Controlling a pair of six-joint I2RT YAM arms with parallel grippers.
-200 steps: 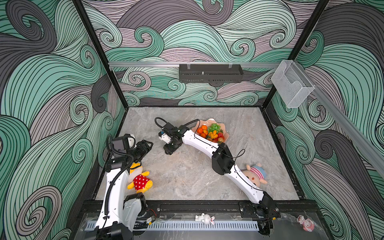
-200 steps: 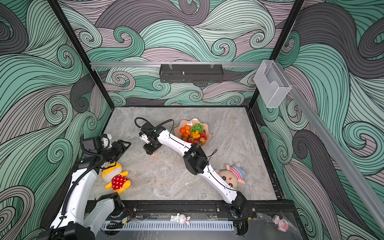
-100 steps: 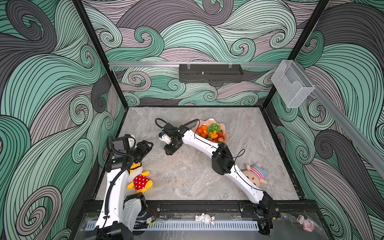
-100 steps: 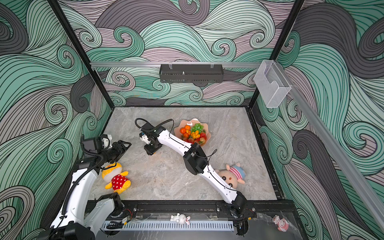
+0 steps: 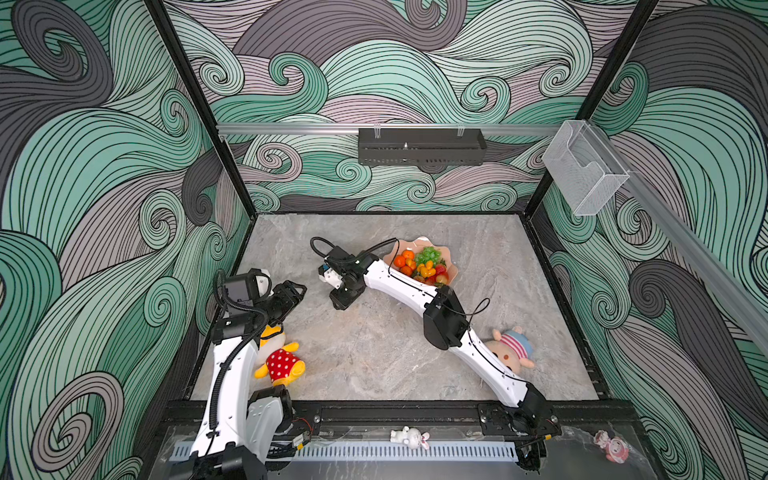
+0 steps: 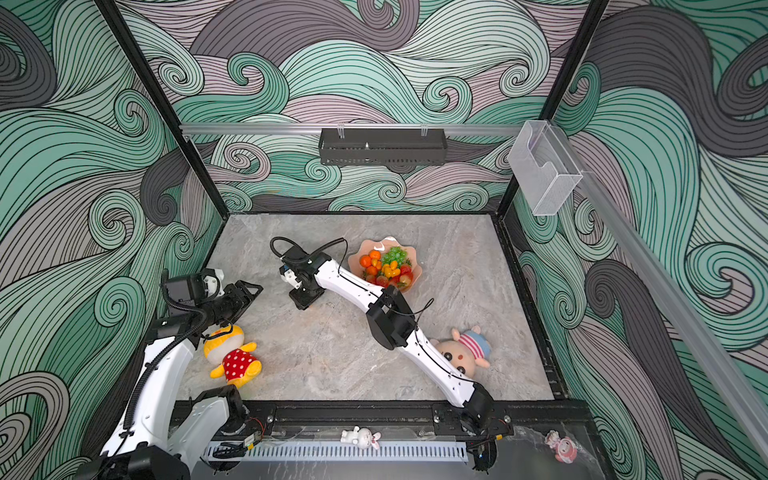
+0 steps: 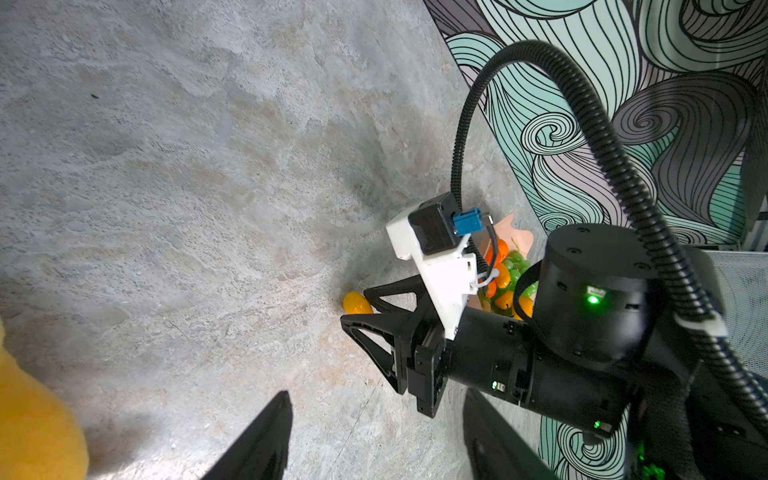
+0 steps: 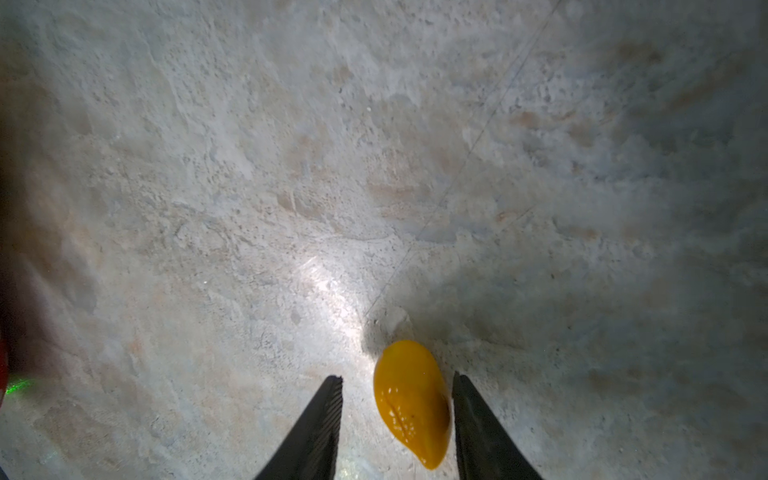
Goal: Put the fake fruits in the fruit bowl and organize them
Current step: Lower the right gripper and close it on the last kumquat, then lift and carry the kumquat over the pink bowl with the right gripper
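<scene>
Straddling the kumquat (image 8: 409, 399), the right gripper (image 8: 395, 376) stood partly open, low over the table (image 8: 291, 166): one finger lay against or just beside the fruit, the other apart from it, so nothing was gripped yet. The kumquat lay on the stone, off-centre between the jaws, apart from the fruit bowl (image 6: 356, 254), where the other fake fruits (image 5: 422, 266) were heaped. Judgement: centre the jaws across the oval's narrow width before squeezing, since a one-sided push could roll the glossy fruit away. The left gripper (image 5: 293, 291) hung empty, jaws apart, near the polka-dot plush (image 5: 280, 365).
</scene>
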